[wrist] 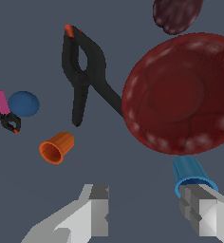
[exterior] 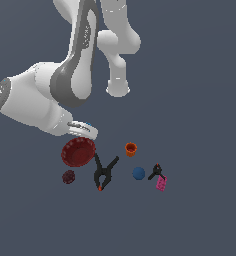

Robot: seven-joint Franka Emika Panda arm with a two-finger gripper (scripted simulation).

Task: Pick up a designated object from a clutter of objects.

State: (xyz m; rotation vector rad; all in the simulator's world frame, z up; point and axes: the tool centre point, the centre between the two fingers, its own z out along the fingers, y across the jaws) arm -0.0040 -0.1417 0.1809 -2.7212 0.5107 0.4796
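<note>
Jaws gape wide, empty; red bowl sits round, mouth upward, beyond them.

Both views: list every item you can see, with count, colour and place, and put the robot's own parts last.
bowl: 1, dark red, the exterior view's left of the clutter, under the wrist.
bumpy ball: 1, dark red, just below the bowl.
large clamp: 1, black with orange tips, beside the bowl.
orange cup: 1, standing upright, mid-clutter.
blue ball: 1, beside the small clamp.
small clamp: 1, black, touching the pink block.
pink block: 1, far right.
blue cup: 1, by one finger.
gripper: 1, grey-white, open, empty.
arm: 1, white-grey.
</note>
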